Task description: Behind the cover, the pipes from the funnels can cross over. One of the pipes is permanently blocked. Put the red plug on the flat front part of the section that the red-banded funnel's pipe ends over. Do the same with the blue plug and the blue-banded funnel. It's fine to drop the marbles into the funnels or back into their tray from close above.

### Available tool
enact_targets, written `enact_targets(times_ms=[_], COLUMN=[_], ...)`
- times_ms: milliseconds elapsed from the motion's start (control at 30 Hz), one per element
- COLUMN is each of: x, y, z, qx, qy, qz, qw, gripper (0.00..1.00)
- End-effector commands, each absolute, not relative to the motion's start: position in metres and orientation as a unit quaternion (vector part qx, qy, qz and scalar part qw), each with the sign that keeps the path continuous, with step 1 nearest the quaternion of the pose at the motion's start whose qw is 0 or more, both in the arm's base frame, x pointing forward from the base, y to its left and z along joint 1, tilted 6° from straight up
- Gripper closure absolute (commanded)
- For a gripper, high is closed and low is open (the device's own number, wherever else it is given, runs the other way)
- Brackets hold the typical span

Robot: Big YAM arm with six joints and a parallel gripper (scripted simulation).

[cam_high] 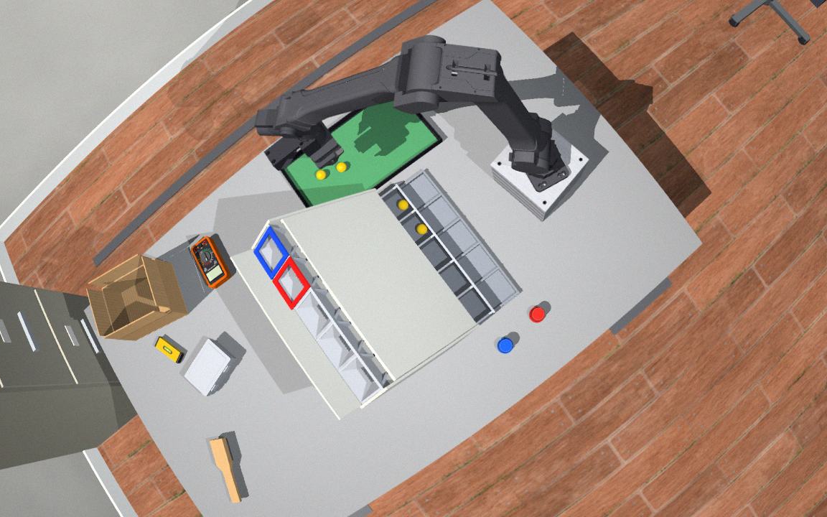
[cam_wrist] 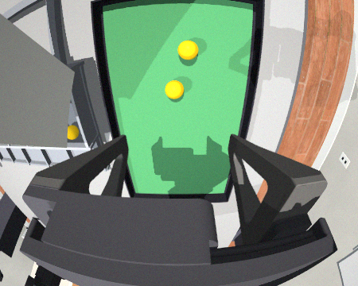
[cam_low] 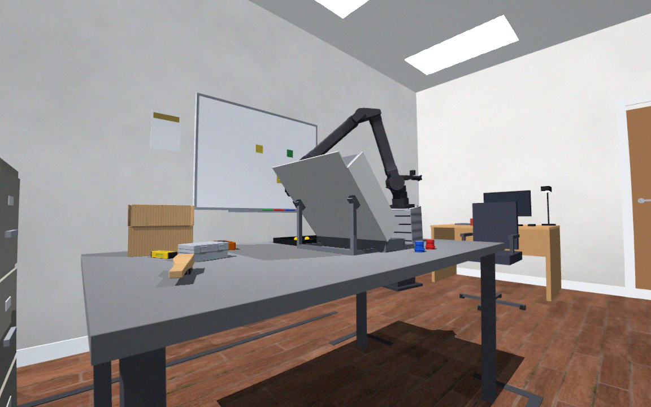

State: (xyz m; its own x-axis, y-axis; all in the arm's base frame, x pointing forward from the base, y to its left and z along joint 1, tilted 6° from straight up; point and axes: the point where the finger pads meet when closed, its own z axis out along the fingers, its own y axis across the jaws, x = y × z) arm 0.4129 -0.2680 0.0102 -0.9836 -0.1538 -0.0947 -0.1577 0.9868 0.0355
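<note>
My gripper (cam_high: 309, 154) (cam_wrist: 178, 141) is open and empty. It hangs over the near end of the green marble tray (cam_high: 365, 174) (cam_wrist: 147, 79). Two yellow marbles (cam_high: 321, 174) (cam_high: 341, 166) (cam_wrist: 174, 89) (cam_wrist: 188, 49) lie in the tray just ahead of the fingers. The blue-banded funnel (cam_high: 278, 241) and the red-banded funnel (cam_high: 299, 272) sit at the top of the white cover (cam_high: 365, 270) (cam_low: 317, 197). Two marbles (cam_high: 403, 204) (cam_high: 421, 228) lie in the first two sections of the row (cam_high: 461, 257). The red plug (cam_high: 536, 314) (cam_low: 429, 243) and the blue plug (cam_high: 505, 345) (cam_low: 419, 246) stand on the table.
The robot base (cam_high: 538, 173) stands right of the tray. Left of the cover are a multimeter (cam_high: 211, 260), a cardboard box (cam_high: 136, 296), a yellow level (cam_high: 168, 347), a white case (cam_high: 207, 366) and a wooden brush (cam_high: 226, 467). A filing cabinet stands beyond the table's left end.
</note>
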Motion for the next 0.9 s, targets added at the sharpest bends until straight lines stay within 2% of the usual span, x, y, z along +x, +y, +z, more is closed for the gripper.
enact_targets(times_ms=[0, 300, 867], x=[0.418, 0.422, 0.421], y=[-0.271, -0.262, -0.263], z=[-0.02, -0.09, -0.089], qx=[-0.08, -0.081, -0.081], qy=[0.995, 0.995, 0.995], qz=[0.02, 0.01, 0.01], qw=[0.049, 0.062, 0.062], gripper=[0.2, 0.2, 0.2])
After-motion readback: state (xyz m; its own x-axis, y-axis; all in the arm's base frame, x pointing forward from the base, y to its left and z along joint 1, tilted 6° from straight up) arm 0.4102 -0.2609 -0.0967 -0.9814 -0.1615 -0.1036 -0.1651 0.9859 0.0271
